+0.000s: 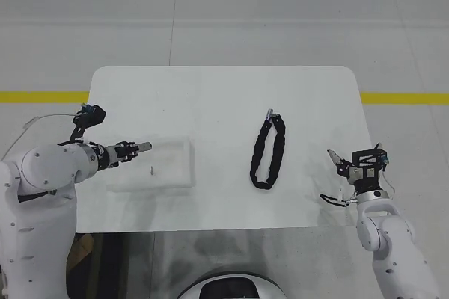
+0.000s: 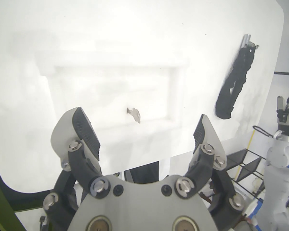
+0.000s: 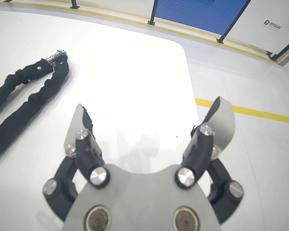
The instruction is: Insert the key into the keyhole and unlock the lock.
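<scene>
Right now the left gripper [image 1: 144,146] hovers with its jaws spread wide over a shallow white foam tray [image 1: 181,149] on the white table [image 1: 224,97], holding nothing. The tray holds a single item, the small metal key [image 2: 134,115]. It lies flat on the tray floor just ahead of this claw, and in the left wrist view it sits in line with the gap between the two ribbed pads [image 2: 86,131], touching neither. The lock [image 1: 268,153], a chain in a black fabric sleeve folded into a long loop, lies on the bare table outside the tray, well beyond the left claw. Its metal cylinder end [image 3: 56,55] points away from the robot. The right gripper [image 3: 149,104] is at the table's edge, also spread apart and empty, with the lock off to its inner side and well apart from it.
</scene>
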Robot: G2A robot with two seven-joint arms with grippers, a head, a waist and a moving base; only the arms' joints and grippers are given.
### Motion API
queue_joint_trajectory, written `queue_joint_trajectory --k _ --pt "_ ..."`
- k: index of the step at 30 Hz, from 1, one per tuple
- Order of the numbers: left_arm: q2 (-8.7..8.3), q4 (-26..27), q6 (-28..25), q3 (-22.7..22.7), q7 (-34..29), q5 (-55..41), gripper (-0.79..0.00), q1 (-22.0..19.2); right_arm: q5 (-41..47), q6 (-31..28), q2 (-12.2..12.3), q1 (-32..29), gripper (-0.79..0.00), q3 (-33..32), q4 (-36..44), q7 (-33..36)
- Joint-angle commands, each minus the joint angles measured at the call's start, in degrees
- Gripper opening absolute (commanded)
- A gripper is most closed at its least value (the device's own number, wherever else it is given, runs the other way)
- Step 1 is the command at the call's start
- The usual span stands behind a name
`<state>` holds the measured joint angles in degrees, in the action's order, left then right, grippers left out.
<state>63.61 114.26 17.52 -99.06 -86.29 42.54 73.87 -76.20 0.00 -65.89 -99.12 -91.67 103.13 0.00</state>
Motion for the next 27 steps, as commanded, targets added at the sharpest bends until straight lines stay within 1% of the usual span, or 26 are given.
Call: queue_joint_trajectory --k 1,4,7,8,10,12,15,19,20,21,25,27 --pt "-0.38 -2.0 -1.2 0.0 -1.7 -0.5 0.000 -1.3 0.0 0.0 0.0 0.0 0.000 0.0 0.0 0.0" --pt "-1.34 -5.4 -1.2 2.2 -1.7 -2.7 0.000 -1.7 0.0 0.0 0.0 0.0 0.000 0.0 0.0 0.0" --pt "-3.01 -8.5 -1.2 6.1 -1.7 -6.1 0.000 -2.3 0.0 0.0 0.0 0.0 0.000 0.0 0.0 0.0" --pt "-3.71 -8.7 -1.2 7.6 -1.7 -6.2 0.000 -2.6 0.0 0.0 0.0 0.0 0.000 0.0 0.0 0.0" --pt "-4.97 -9.7 -1.2 9.2 -1.7 -4.5 0.000 -3.3 0.0 0.0 0.0 0.0 0.000 0.0 0.0 0.0" --pt "-5.84 -10.3 -1.2 11.0 -1.7 -4.0 -0.006 -3.9 0.0 0.0 0.0 0.0 0.000 0.0 0.0 0.0" --pt "-7.13 -11.2 -1.2 12.7 -1.7 -4.8 -0.086 -4.9 0.0 0.0 0.0 0.0 0.000 0.0 0.0 0.0" --pt "-8.79 -11.6 -1.2 14.8 -1.7 -6.0 -0.148 -6.0 0.0 0.0 0.0 0.0 0.000 0.0 0.0 0.0" --pt "-9.16 -11.7 -1.2 15.2 -1.7 -6.2 -0.212 -6.2 0.0 0.0 0.0 0.0 0.000 0.0 0.0 0.0" --pt "-9.49 -11.7 -1.2 15.8 -1.7 -6.5 -0.240 -6.3 0.0 0.0 0.0 0.0 0.000 0.0 0.0 0.0" --pt "-10.84 -12.1 -0.9 18.0 -1.5 -8.2 -0.311 -7.0 0.0 0.0 0.0 0.0 0.000 0.0 0.0 0.0" --pt "-11.46 -12.5 -0.4 19.2 -0.9 -8.7 -0.394 -7.4 0.0 0.0 0.0 0.0 0.000 0.0 0.0 0.0"
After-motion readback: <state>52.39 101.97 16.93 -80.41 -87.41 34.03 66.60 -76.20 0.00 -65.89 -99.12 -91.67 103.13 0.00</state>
